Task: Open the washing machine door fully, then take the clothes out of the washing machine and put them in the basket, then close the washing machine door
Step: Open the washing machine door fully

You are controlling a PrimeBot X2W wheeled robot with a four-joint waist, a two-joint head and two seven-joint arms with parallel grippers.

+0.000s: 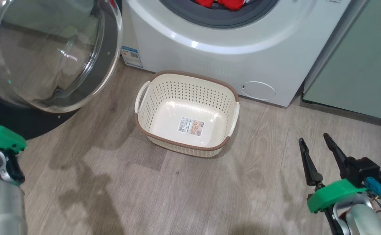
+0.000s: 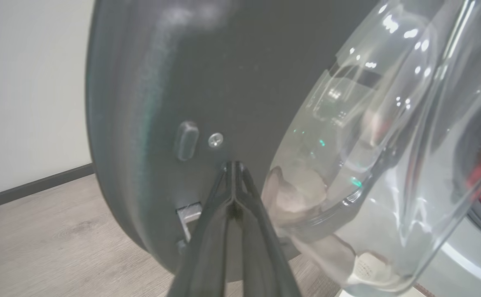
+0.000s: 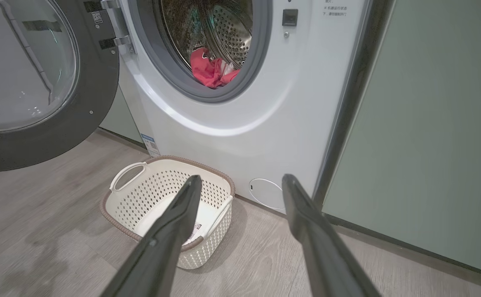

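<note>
Washing machine door (image 1: 46,55) is swung open and hangs off the hinge on the left of the washing machine (image 1: 229,55); glass bowl faces the room, black rim around it.

Room: grey wood-look plank floor (image 1: 112,182) with darker blotches. Pale green cabinet (image 1: 357,65) sits tight against the machine's right side. White wall (image 2: 26,82) with dark skirting stands beyond the door.

Clothes (image 3: 211,72): red bundle with white bits, low in the drum, just behind the grey gasket.

Basket (image 1: 190,91) is on the floor just in front of the machine, between the blue sticker (image 1: 131,56) and the round flap (image 1: 258,90). Just a label (image 1: 191,126) on its bottom.

Left tool (image 2: 233,167): fingers pressed together, nothing between them. Tips sit right at the black rim on the door's inner face, just below a screw (image 2: 215,140), with the glass bowl just to their right. Can't tell whether they actually touch.

Right tool (image 1: 313,138): jaws spread wide, gripping nothing. It hangs over bare floor right of the basket, near it but apart. Fingers point toward the machine's lower front by the flap. Well apart from the door and the clothes.
</note>
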